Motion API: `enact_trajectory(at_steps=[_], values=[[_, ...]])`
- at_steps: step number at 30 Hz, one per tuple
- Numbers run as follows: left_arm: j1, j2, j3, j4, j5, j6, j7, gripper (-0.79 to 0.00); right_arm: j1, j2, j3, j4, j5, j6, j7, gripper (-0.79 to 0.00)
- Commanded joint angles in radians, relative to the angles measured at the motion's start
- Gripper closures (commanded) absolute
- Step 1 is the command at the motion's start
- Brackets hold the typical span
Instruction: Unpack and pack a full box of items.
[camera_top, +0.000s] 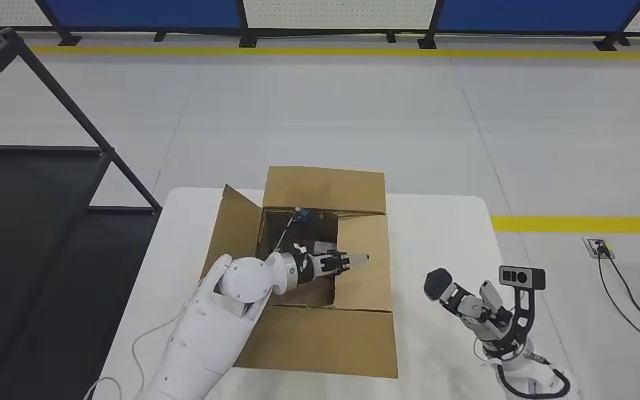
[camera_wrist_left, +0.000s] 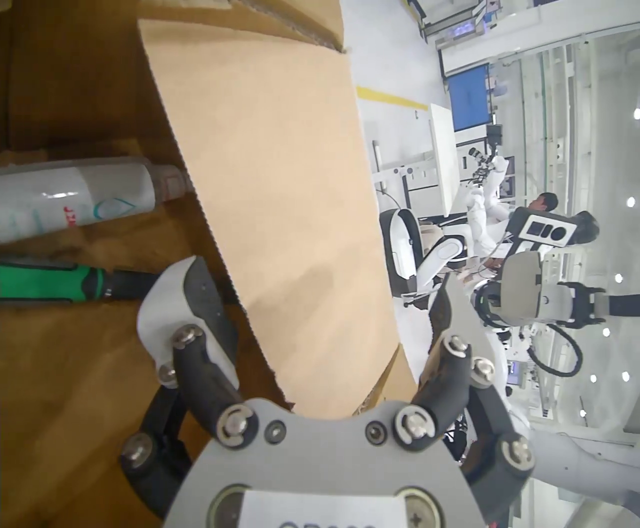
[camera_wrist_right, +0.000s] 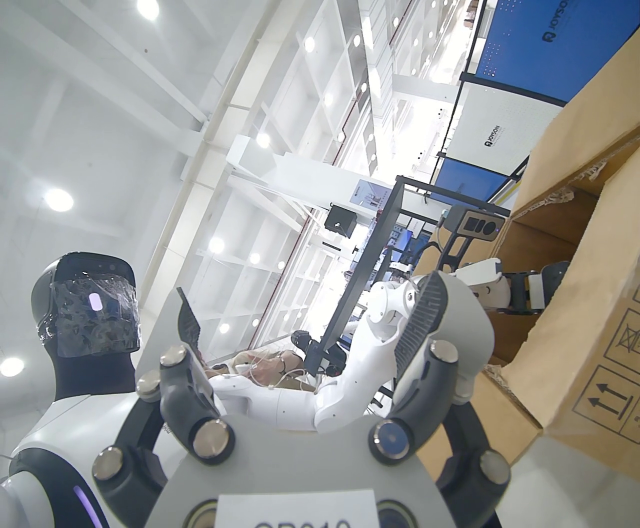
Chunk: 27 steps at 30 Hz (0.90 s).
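Box (camera_top: 325, 190) standing open on the table (camera_top: 440, 230) — left gripper (camera_wrist_left: 320, 295) astride the right flap, spread wide and holding nothing.
A green-handled tool (camera_wrist_left: 50, 285) is lying flat on the box floor just beside the left gripper, its long axis pointing toward it; a white bottle (camera_wrist_left: 75, 197) with a printed label is lying parallel alongside. The right gripper (camera_top: 458, 292) — also gaping — is sitting outside the box, leaving the left arm nearer.
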Motion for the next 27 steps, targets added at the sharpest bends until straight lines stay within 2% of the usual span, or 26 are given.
enact_trajectory(at_steps=[1, 5, 9, 14, 17, 21, 27], values=[[-0.002, 0.001, -0.002, -0.002, -0.004, -0.023, 0.006, -0.785, 0.0, 0.002, -0.005, -0.004, -0.005, -0.002, 0.001, -0.785], [0.012, 0.007, -0.018, -0.05, -0.002, -0.037, 0.011, -0.785, 0.004, 0.006, -0.021, -0.016, -0.013, -0.005, 0.002, -0.785], [0.04, 0.017, -0.038, -0.147, 0.02, -0.037, 0.014, -0.785, 0.007, 0.009, -0.033, -0.03, -0.014, -0.011, 0.0, -0.785], [0.07, 0.023, -0.041, -0.262, 0.049, -0.002, 0.03, -0.785, 0.01, 0.015, -0.038, -0.041, -0.015, -0.013, -0.004, -0.785], [0.069, 0.021, -0.027, -0.299, 0.071, 0.028, 0.061, -0.785, 0.003, 0.019, -0.036, -0.053, -0.017, -0.017, 0.0, -0.785], [0.04, 0.01, 0.013, -0.309, 0.096, 0.075, 0.117, -0.785, -0.008, 0.024, -0.026, -0.062, -0.044, -0.008, -0.002, -0.785], [-0.034, -0.018, 0.088, -0.262, 0.068, 0.114, 0.179, -0.785, -0.008, 0.024, -0.026, -0.062, -0.044, -0.008, -0.002, -0.785]])
